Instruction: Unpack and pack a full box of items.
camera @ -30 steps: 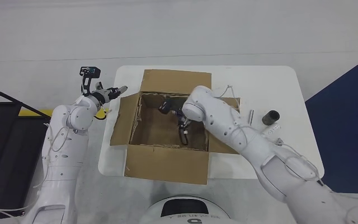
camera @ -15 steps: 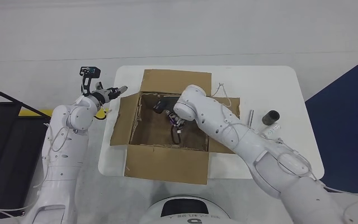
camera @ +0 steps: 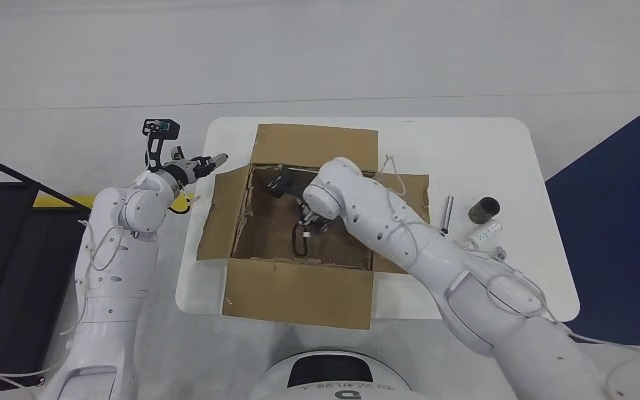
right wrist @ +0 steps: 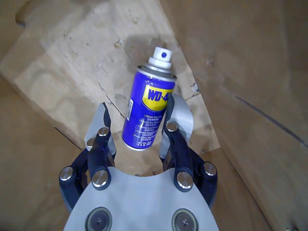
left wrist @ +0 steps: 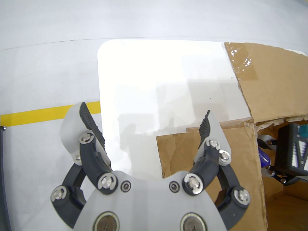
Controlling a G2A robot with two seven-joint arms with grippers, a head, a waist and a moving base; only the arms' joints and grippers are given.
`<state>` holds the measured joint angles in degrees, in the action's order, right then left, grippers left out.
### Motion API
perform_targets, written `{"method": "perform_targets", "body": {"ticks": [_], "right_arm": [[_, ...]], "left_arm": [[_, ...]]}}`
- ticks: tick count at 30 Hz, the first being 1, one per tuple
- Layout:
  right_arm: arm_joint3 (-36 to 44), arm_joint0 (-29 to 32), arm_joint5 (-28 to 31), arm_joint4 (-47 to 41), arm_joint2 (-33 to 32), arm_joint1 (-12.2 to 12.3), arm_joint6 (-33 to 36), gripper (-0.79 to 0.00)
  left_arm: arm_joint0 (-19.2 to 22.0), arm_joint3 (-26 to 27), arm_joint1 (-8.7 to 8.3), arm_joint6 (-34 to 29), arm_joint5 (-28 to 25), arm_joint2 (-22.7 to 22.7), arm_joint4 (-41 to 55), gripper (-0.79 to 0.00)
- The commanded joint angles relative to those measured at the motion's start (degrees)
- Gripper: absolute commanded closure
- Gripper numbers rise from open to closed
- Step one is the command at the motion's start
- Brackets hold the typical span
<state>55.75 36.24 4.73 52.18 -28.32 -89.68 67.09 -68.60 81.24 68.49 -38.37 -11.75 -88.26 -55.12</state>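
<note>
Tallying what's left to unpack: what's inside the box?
Inside the box, a blue spray can lies on the cardboard floor, within the open right end effector. The right arm covers part of the floor in the top view, so anything beneath it cannot be seen.

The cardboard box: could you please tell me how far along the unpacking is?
Done, apparently: a dark cylinder and a white tube lie on the table beside the box. In hand: the open right gripper straddles the spray can inside. Remaining: closing, lifting it out, then setting it down outside the box.
</note>
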Motion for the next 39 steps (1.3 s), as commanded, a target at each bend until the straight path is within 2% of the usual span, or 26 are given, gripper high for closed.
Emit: {"method": "perform_targets", "body": {"ticks": [1, 4, 8, 10, 11, 12, 18, 21, 24, 28, 32, 35, 39], "right_arm": [[-1.23, -0.17, -0.6, 0.11, 0.37, -0.53, -0.62, -0.486], [-3.07, -0.49, -1.05, -0.04, 0.88, -1.45, -1.68, -0.459], [-5.58, -1.05, -0.56, -0.41, 1.49, -2.57, -1.92, -0.376], [-6.62, -1.33, -0.4, -0.49, 1.66, -3.04, -1.96, -0.262], [-6.95, -1.46, -0.36, -0.5, 1.68, -3.23, -1.95, -0.163], [-7.12, -1.58, -0.3, -0.55, 1.63, -3.37, -2.04, 0.0], [-3.62, -1.15, 0.03, -1.0, -0.59, -2.9, -3.42, 0.0], [2.3, 0.64, 1.13, -0.81, -3.84, -1.08, -4.13, 0.0], [12.69, 4.91, 3.78, 0.23, -9.08, 1.92, -5.15, 0.0], [31.97, 16.32, 9.67, 3.95, -19.8, 7.03, -7.56, 0.0], [50.59, 30.73, 17.35, 6.54, -31.43, 10.89, -14.3, 0.0], [59.36, 39.92, 22.53, 7.93, -39.1, 12.7, -21.19, 0.0], [67.22, 50.37, 25.68, 9.84, -48.36, 14.18, -31.21, 0.0]], "left_arm": [[0.0, 0.0, 0.0, 0.0, 0.0, 0.0, 0.0, -0.785], [0.0, 0.0, 0.0, 0.0, 0.0, 0.0, 0.0, -0.785], [0.0, 0.0, 0.0, 0.0, 0.0, 0.0, 0.0, -0.785], [0.0, 0.0, 0.0, 0.0, 0.0, 0.0, 0.0, -0.785], [0.0, 0.0, 0.0, 0.0, 0.0, 0.0, 0.0, -0.785], [0.0, 0.0, 0.0, 0.0, 0.0, 0.0, 0.0, -0.785], [0.0, 0.0, 0.0, 0.0, 0.0, 0.0, 0.0, -0.785], [0.0, 0.0, 0.0, 0.0, 0.0, 0.0, 0.0, -0.785], [0.0, 0.0, 0.0, 0.0, 0.0, 0.0, 0.0, -0.785], [0.0, 0.0, 0.0, 0.0, 0.0, 0.0, 0.0, -0.785], [0.0, 0.0, 0.0, 0.0, 0.0, 0.0, 0.0, -0.785], [0.0, 0.0, 0.0, 0.0, 0.0, 0.0, 0.0, -0.785], [0.0, 0.0, 0.0, 0.0, 0.0, 0.0, 0.0, -0.785]]}}
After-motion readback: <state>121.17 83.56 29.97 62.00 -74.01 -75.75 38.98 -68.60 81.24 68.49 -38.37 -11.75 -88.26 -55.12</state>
